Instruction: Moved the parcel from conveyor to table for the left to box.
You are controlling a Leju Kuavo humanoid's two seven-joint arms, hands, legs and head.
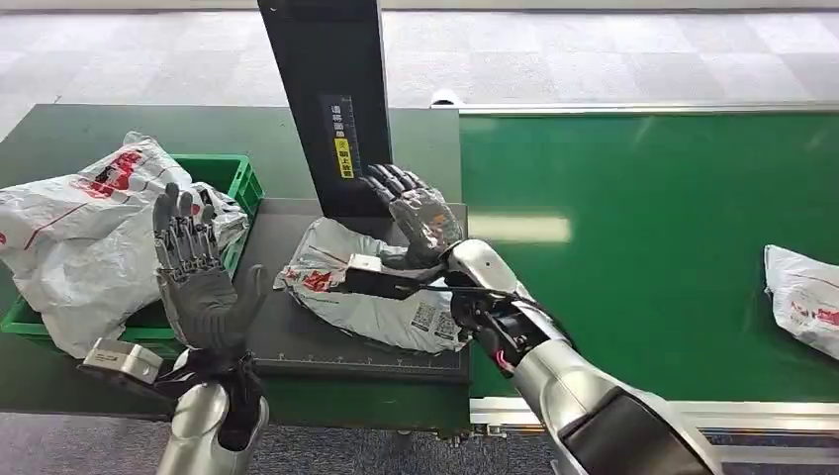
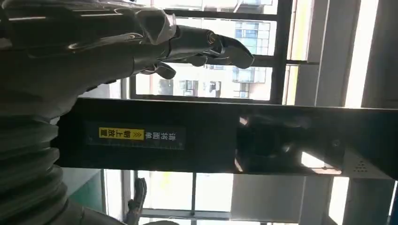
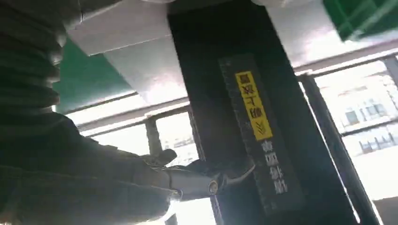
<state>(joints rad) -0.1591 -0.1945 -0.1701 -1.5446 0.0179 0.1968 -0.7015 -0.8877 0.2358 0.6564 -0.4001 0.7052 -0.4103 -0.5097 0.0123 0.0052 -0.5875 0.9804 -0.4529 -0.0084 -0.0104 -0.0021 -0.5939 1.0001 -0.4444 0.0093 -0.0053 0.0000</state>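
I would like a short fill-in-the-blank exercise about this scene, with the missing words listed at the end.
1. The grey parcel by the right hand lies on the dark ____ mat.
2. Parcels already fill the ____ crate beside the left hand.
3. Another parcel waits on the green ____.
4. The label on the black post is ____ and black.

Missing words: table; green; conveyor; yellow

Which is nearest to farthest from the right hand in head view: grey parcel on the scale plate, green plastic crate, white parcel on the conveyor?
From the right hand:
1. Grey parcel on the scale plate, just beneath it.
2. Green plastic crate, off to its left.
3. White parcel on the conveyor, far right edge.
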